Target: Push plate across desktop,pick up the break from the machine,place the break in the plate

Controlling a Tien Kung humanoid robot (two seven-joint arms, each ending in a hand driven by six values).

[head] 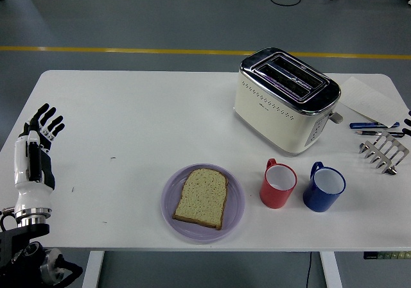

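Observation:
A slice of bread lies flat on a lilac plate near the table's front edge, left of centre. The cream and chrome toaster stands at the back right, its slots empty. My left hand is at the table's far left edge, fingers spread and empty, well apart from the plate. A dark tip of my right hand just shows at the right edge of the picture; the rest is out of frame.
A red mug and a blue mug stand right of the plate. A metal toast rack, two pens and a sheet of paper lie at the right.

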